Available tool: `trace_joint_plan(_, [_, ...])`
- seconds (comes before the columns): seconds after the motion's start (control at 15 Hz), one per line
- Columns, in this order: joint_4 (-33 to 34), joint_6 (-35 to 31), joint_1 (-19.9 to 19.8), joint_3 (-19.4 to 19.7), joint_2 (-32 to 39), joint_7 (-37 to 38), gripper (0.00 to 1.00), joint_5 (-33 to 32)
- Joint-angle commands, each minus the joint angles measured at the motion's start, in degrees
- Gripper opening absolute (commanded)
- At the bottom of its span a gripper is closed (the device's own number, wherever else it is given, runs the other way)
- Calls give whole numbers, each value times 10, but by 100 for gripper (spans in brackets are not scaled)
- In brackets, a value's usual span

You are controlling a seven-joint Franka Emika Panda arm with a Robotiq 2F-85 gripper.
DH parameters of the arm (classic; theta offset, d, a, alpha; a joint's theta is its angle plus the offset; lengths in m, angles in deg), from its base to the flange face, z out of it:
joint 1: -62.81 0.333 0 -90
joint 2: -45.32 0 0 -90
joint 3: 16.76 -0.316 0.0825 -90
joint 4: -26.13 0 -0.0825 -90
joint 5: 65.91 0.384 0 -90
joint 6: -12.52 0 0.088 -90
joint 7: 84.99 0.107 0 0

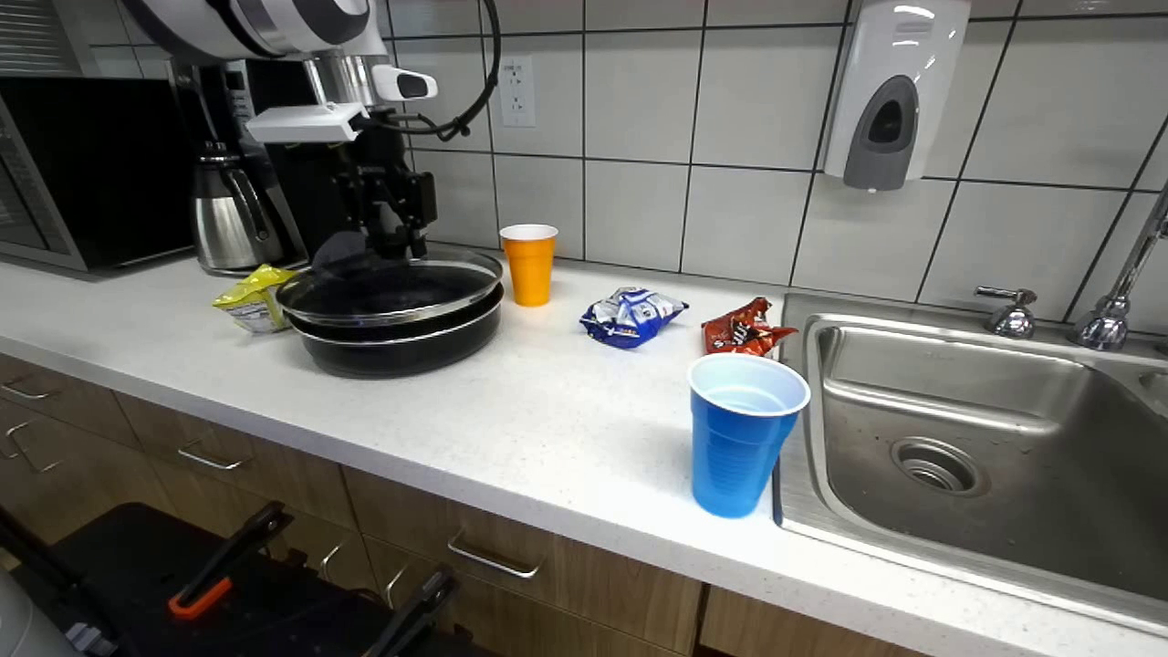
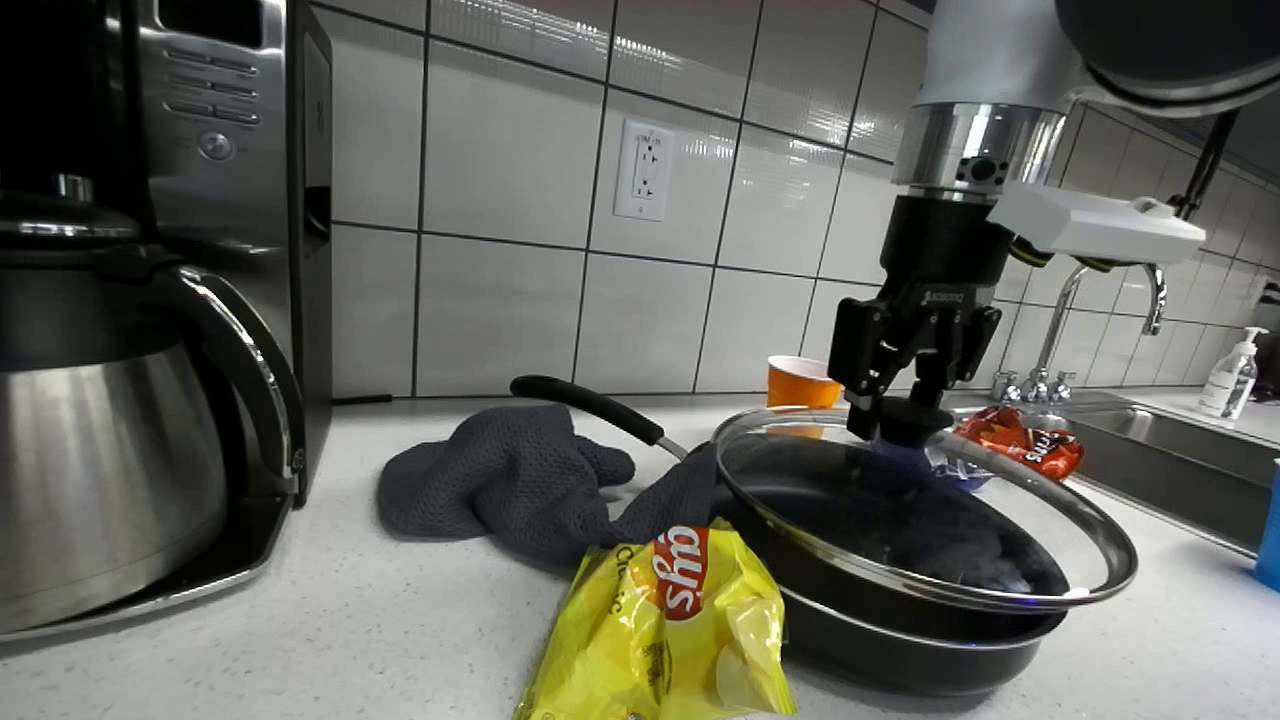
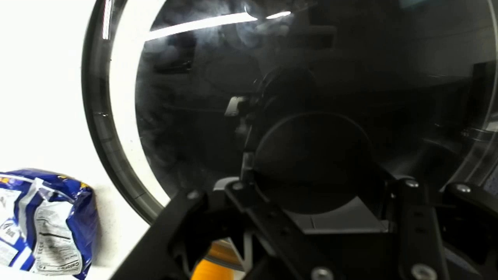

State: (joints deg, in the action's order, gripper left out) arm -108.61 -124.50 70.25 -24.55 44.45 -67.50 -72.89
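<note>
Over the round black pan (image 2: 905, 655): a steel-rimmed clear glass lid (image 2: 880, 520) is held by its black knob (image 2: 912, 426) in the black two-fingered gripper (image 2: 902, 413), whose jaws are closed about it; whether the pan is touched cannot be told.
Left of the pan: a crinkled yellow snack bag (image 2: 670, 630) and a dark grey cloth (image 2: 510, 480) are seen.
Far side: an orange plastic cup (image 1: 529, 266) is stood near the pan.
Right, beside the steel sink (image 1: 1031, 520): a blue plastic cup (image 1: 737, 452) and a red foil bag (image 1: 741, 328) are placed.

Round, metal-rimmed glass lid (image 2: 940, 530) above black pan (image 2: 910, 660).
</note>
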Motion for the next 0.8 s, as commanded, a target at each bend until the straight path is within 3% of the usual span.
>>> trace_joint_plan(0.0, [-17,33,-1,0,-59,4,38,5])
trace_joint_plan(0.73, [-155,21,-34,31,-194,-19,38,15])
